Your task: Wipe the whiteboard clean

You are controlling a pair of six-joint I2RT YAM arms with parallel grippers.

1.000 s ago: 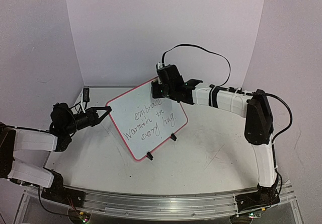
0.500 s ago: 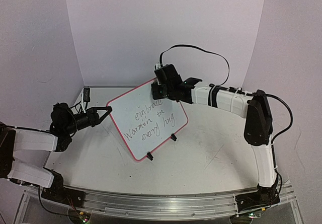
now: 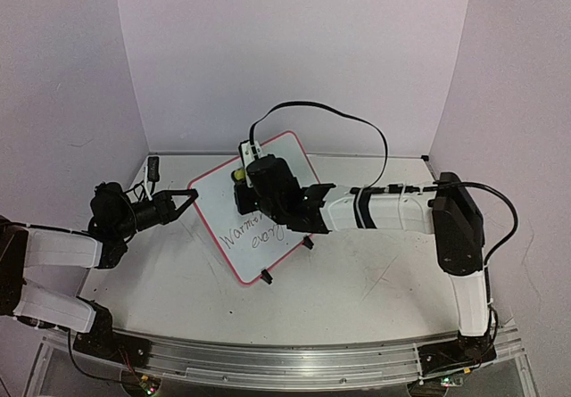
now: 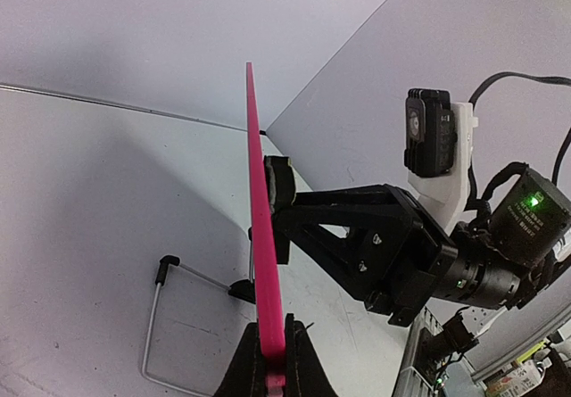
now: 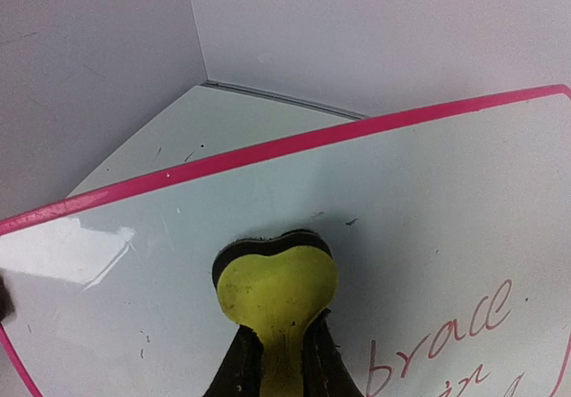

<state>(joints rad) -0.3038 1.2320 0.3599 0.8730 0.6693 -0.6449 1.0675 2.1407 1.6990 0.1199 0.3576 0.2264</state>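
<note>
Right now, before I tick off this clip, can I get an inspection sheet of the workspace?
Surface: white table, faint scuff marks.
Job's things: whiteboard propped tilted on its black feet, pink frame, handwriting left on its lower part; yellow eraser pressed on its face near the top edge.
Clutter: small dark item at the table's far-right corner, too small to identify.
Grippers: left gripper shut on the whiteboard's side edge; right gripper shut on the eraser.
Cables: black cable arching above the right arm.
Surroundings: plain pale walls; metal rail along the near edge.
</note>
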